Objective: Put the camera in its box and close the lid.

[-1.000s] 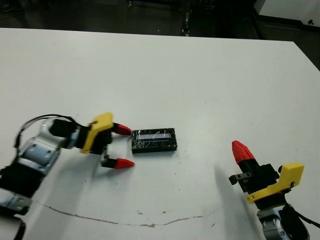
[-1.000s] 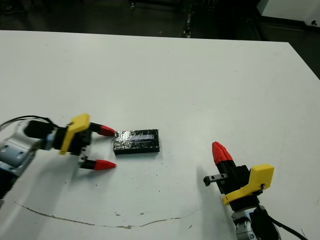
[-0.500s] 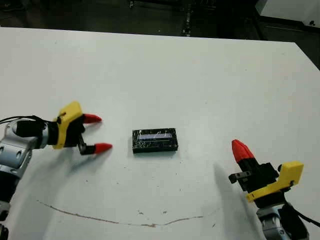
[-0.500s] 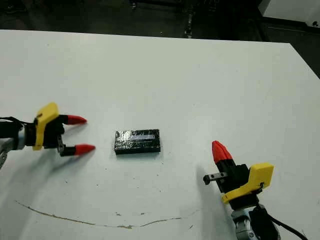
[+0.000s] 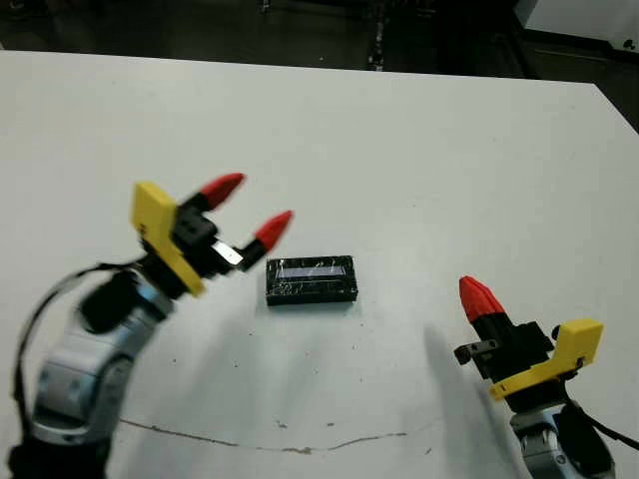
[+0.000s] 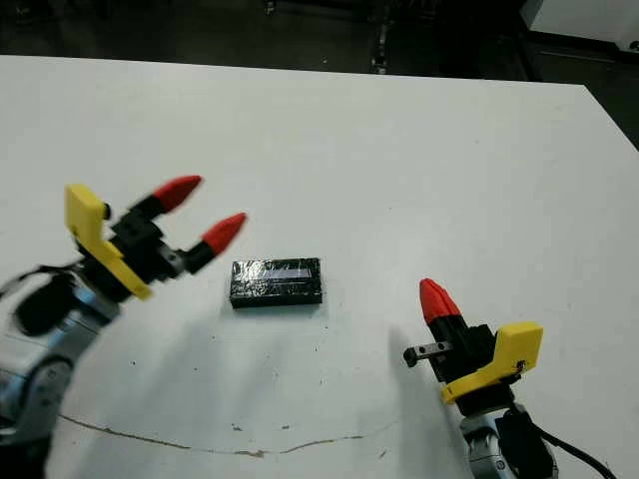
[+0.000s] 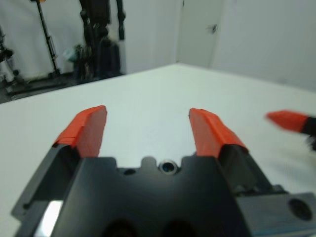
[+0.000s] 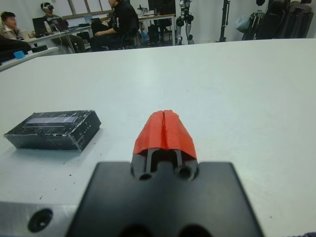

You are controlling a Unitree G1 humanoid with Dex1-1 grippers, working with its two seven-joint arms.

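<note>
Lid (image 5: 311, 279) sits closed on box mid-counter (image 5: 419, 130), camera not visible so presumably inside, task looks done; L end effector (image 5: 247, 209) raised just left of lid, fingers apart, empty; R end effector (image 5: 479, 297) well right, fingers together, empty.

A white table (image 5: 419, 130) fills nearly the whole frame. A black lid (image 5: 311, 280) with a pale strip on top lies flat just below frame centre. A thin brownish line (image 5: 270, 444) crosses the table's lower edge.
</note>
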